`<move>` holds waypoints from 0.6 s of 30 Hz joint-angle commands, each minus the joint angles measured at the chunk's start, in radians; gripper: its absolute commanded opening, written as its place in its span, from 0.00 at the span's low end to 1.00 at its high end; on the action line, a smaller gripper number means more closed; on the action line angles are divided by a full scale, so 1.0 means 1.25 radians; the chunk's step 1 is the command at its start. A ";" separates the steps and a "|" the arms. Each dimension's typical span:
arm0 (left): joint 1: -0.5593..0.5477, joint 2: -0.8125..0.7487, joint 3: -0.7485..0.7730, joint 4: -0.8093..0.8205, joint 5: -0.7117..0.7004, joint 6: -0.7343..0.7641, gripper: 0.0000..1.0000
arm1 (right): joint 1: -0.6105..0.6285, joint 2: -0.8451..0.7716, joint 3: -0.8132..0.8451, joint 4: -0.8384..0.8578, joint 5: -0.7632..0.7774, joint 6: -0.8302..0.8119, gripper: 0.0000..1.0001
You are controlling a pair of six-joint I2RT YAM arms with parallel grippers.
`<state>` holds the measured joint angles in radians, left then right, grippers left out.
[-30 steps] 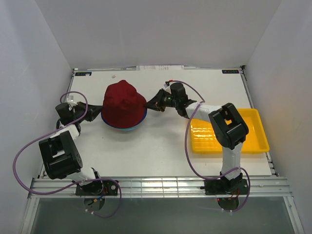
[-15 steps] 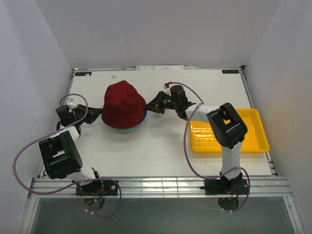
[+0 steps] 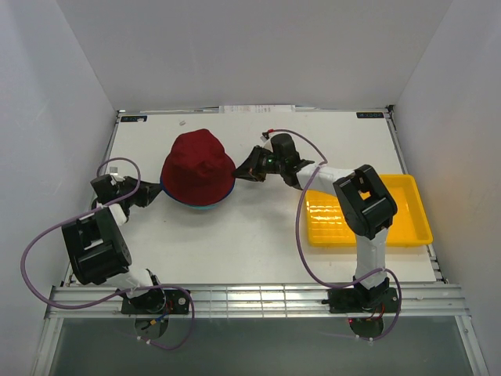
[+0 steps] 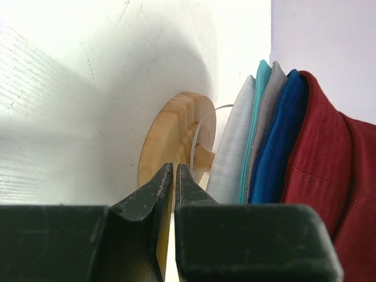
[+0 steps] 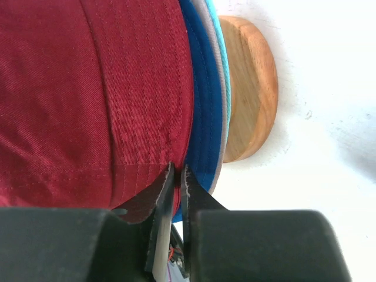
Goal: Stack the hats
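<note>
Judging by the pile, the stacking looks all but finished. Near the counter's left edge, the left gripper (image 4: 174,171) lies low beside the pile with its fingers pressed together on nothing, tips pointing at the round foot of the wooden stand (image 4: 170,132). Just right of it, toward the far-left part of the counter, the hats sit as one pile on that stand. The brims lie nested in order: a pale layer (image 4: 232,147) lowest, then the teal hat (image 4: 257,117), the grey hat (image 4: 270,120), the blue hat (image 4: 281,147), and the dark red hat (image 3: 197,166) on top, its crown covering the rest from above. On the pile's right side, the right gripper (image 5: 178,171) has its fingers nearly closed right at the line where the red brim meets the blue one; whether fabric is caught between them I cannot tell. Along the right edge sits the yellow tray (image 3: 421,205). No loose hat shows anywhere, so what is left seems only settling the red brim and backing off.
</note>
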<state>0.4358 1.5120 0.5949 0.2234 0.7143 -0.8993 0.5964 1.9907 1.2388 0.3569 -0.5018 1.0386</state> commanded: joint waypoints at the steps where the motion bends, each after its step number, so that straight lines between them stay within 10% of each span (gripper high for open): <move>1: 0.005 -0.039 0.022 -0.033 -0.009 0.031 0.00 | -0.011 -0.007 0.036 -0.106 0.048 -0.079 0.18; 6: 0.005 -0.065 0.079 -0.153 -0.061 0.068 0.02 | -0.011 -0.021 0.111 -0.192 0.053 -0.123 0.37; 18: 0.005 -0.161 0.185 -0.303 -0.181 0.108 0.48 | -0.025 -0.103 0.165 -0.341 0.091 -0.185 0.57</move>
<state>0.4366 1.3785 0.7498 -0.0952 0.5465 -0.7975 0.5797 1.9442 1.4044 -0.0063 -0.4129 0.8543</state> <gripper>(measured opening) 0.466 0.570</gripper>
